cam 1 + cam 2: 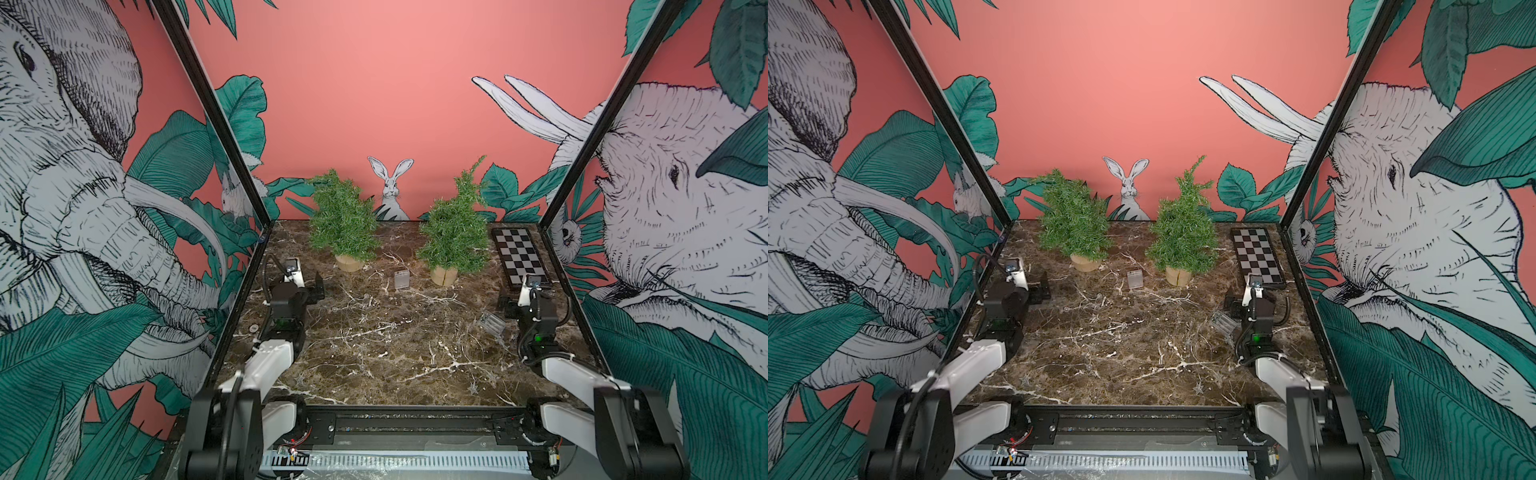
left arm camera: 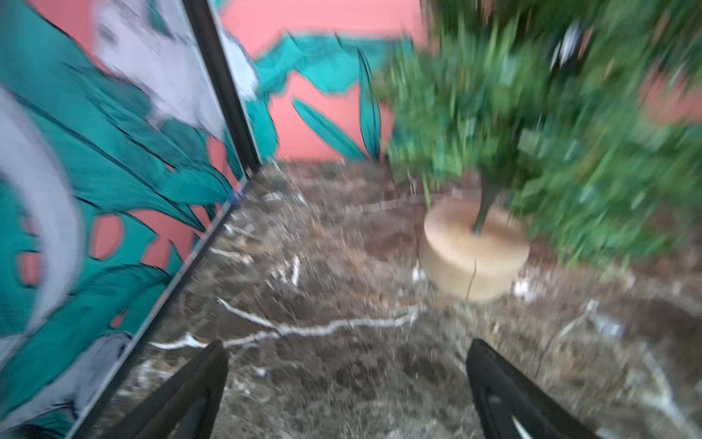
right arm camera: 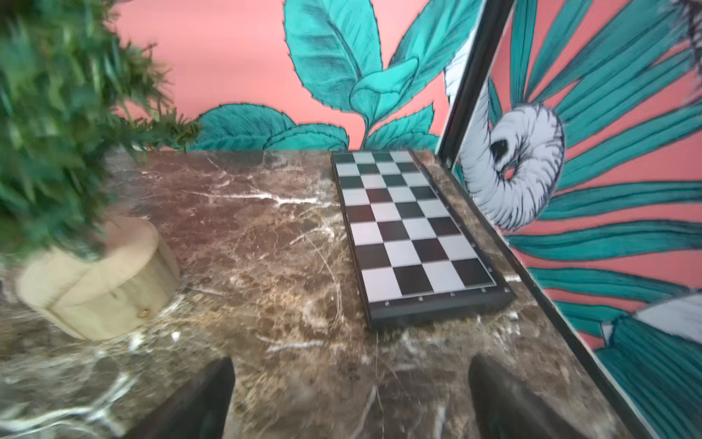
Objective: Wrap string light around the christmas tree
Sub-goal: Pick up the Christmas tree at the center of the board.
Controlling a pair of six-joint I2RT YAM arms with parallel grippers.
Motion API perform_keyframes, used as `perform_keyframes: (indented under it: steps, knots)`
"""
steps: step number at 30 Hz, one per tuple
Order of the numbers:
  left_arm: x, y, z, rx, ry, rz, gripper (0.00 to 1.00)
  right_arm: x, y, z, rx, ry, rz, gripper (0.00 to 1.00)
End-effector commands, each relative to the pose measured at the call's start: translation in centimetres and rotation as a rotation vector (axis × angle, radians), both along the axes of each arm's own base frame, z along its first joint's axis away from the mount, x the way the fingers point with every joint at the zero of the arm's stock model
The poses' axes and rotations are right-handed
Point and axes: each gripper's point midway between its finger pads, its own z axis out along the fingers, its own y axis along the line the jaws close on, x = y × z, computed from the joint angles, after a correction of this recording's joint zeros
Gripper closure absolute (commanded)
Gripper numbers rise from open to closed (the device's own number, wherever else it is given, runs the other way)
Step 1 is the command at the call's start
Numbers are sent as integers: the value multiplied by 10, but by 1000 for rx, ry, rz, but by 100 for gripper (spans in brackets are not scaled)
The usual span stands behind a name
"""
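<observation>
Two small green christmas trees on round wooden bases stand at the back of the marble table: the left tree (image 1: 343,216) (image 1: 1073,220) (image 2: 551,114) and the right tree (image 1: 455,232) (image 1: 1183,232) (image 3: 57,114). The string light is a thin, faint wire with small clear stars strewn over the marble; a strand (image 3: 336,281) curves beside the chessboard. One clear battery box (image 1: 402,279) (image 1: 1133,279) lies between the trees, another (image 1: 491,323) (image 1: 1221,322) next to my right gripper. My left gripper (image 1: 316,291) (image 2: 347,344) is open and empty, short of the left tree's base. My right gripper (image 1: 505,301) (image 3: 351,361) is open and empty.
A folded black-and-white chessboard (image 1: 519,255) (image 3: 410,228) lies along the right wall at the back. Printed jungle walls with black frame posts (image 1: 220,124) close the table on the left, right and rear. The black rail (image 1: 415,419) runs along the front edge.
</observation>
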Motion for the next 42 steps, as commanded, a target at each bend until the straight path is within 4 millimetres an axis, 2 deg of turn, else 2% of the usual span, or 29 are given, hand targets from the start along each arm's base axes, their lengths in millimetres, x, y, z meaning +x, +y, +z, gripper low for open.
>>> perform_keyframes:
  steps: [1, 3, 4, 7, 11, 15, 18, 21, 26, 29, 34, 41, 42]
  knots:
    - [-38, 24, -10, -221, 49, 180, 1, -22, -10, -9, 86, 203, -89, 1]
    - [-60, 30, -8, -351, 22, 242, 1, -41, -23, 0, 148, 272, -202, 1]
    - [-69, 28, -1, -404, -7, 232, 1, -48, -26, 6, 170, 292, -231, 1]
    - [-80, -6, 37, -457, -95, 5, 1, -59, -17, 35, 259, 264, -197, 1]
    - [-93, -34, 73, -449, -83, -169, 1, -63, -5, 79, 357, 125, -129, 2]
    - [-101, -71, 99, -388, 37, -384, 1, -70, 27, 150, 309, -102, 127, 3]
    - [-105, -101, 111, -342, 105, -580, 0, -74, 39, 195, 284, -224, 222, 2]
    - [-101, -111, 102, -302, 128, -649, 1, -67, 56, 228, 264, -274, 330, 3]
    - [-95, -109, 81, -321, 120, -626, 1, -52, 87, 273, 275, -306, 505, 2]
    - [-94, -107, 70, -324, 129, -606, 1, -41, 100, 294, 249, -354, 545, 1]
    - [-87, -104, 57, -373, 183, -569, 1, -12, 122, 306, 153, -358, 568, 1]
    - [-84, -107, 47, -367, 256, -583, 1, 24, 151, 315, 153, -386, 624, 1]
    - [-84, -107, 46, -369, 261, -579, 1, 29, 155, 322, 146, -400, 626, 1]
